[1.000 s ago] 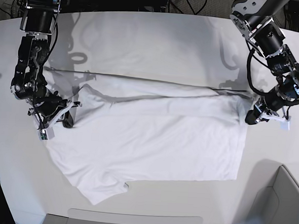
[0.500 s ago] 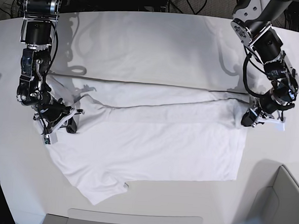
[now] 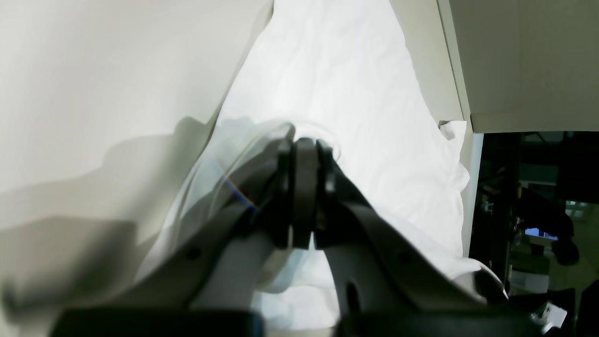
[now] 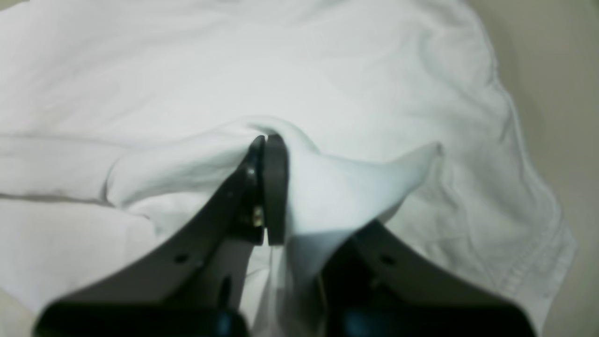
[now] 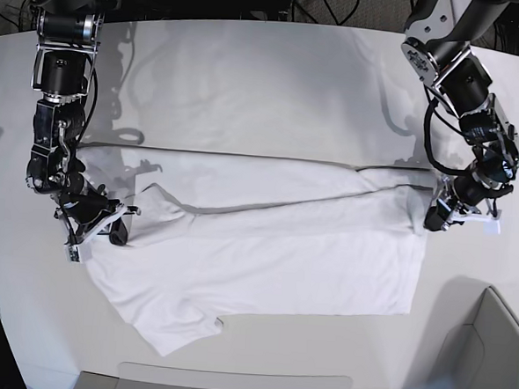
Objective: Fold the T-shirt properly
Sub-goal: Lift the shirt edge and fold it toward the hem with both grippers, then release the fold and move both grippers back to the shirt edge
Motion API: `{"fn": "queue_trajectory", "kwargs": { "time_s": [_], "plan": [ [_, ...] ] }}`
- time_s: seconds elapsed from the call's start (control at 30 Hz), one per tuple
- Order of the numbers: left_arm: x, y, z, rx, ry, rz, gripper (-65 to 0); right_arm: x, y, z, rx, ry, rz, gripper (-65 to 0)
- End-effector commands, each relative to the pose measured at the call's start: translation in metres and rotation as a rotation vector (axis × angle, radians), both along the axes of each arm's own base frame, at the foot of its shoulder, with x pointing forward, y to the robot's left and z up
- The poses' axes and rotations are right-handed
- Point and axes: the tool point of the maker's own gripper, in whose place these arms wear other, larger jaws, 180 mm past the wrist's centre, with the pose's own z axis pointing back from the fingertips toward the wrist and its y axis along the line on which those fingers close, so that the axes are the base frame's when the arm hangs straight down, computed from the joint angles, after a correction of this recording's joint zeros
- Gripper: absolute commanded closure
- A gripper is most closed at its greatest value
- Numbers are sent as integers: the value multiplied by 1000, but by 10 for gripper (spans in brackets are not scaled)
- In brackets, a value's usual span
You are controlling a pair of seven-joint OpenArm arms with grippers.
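Spread on the table (image 5: 276, 72) between them, the soft, light, floppy shirt (image 5: 265, 248) hangs pinched in both closed tools, left tool (image 5: 436, 216) and right tool (image 5: 117, 225), best held at its hemmed edges.

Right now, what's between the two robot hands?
In the base view, only the wrinkled white cotton T-shirt stretches between the left hand and the right hand, each pinching one end.

Draped T-shirt (image 4: 327, 206) cloth hides the right end effector (image 4: 266, 140)'s far finger.
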Motion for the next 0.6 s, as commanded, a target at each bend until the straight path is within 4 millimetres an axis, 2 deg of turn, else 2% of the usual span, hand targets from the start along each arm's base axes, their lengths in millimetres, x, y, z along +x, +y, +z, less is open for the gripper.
{"fn": "queue_trajectory", "kwargs": {
  "time_s": [0.0,0.03,0.13,0.2,0.3,0.4,0.5,0.57],
  "plan": [
    [11,11,21,23,-58,12,0,17,-7,30,9,-91,-13,-52],
    [10,12,21,25,-56,11,0,16,-7,30,9,-91,-13,-96],
    [10,11,21,24,-55,10,-93,16,-6,32,5,-97,-6,-232],
    [10,13,21,24,-59,17,-106,18,-5,43,0,-128,-1,-268],
    [10,15,22,27,-63,25,-98,20,-7,58,-17,-165,7,-263],
    [9,27,27,48,-66,35,-95,21,-5,77,-36,-213,23,-261],
    [7,35,35,59,-83,51,-92,10,2,89,-60,-254,53,-261],
    [-6,50,48,105,-107,81,-57,-1,2,97,-67,-287,53,-252]
  ]
}}
